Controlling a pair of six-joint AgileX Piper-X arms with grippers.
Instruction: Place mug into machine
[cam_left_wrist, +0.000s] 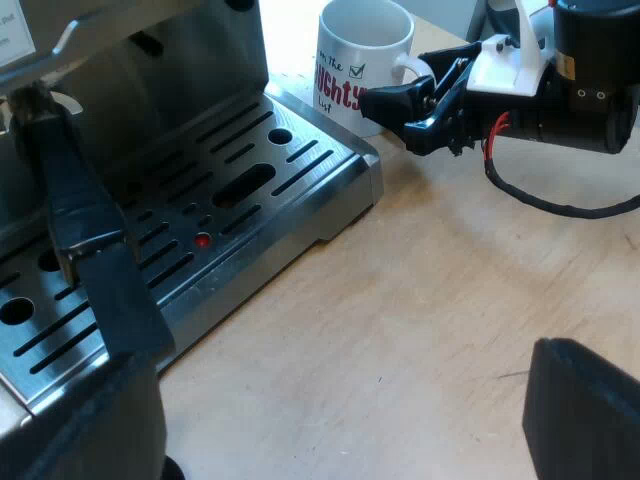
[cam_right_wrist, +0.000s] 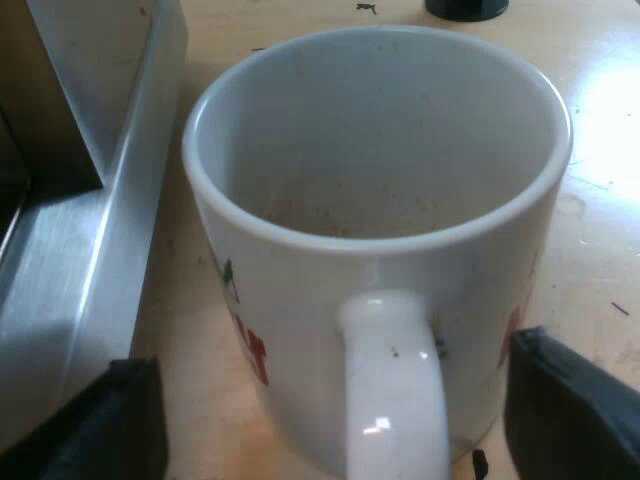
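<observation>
A white mug (cam_left_wrist: 360, 60) with red and green lettering stands upright and empty on the wooden table, just off the corner of the espresso machine's drip tray (cam_left_wrist: 300, 170). My right gripper (cam_left_wrist: 395, 115) is at the mug's handle (cam_left_wrist: 410, 68). In the right wrist view the mug (cam_right_wrist: 380, 150) is very close, its handle (cam_right_wrist: 390, 380) facing me. My right gripper (cam_right_wrist: 335, 400) is open, one finger on either side of the handle and clear of it. My left gripper (cam_left_wrist: 340, 350) is open and holds nothing, hanging over the tray's edge and the table.
The slotted metal drip tray has a small red dot (cam_left_wrist: 203, 240) among its slots. The machine's steel side (cam_right_wrist: 90, 250) rises close beside the mug. A dark round object (cam_right_wrist: 465, 8) sits on the table beyond the mug. Bare wood (cam_left_wrist: 450, 300) lies beside the tray.
</observation>
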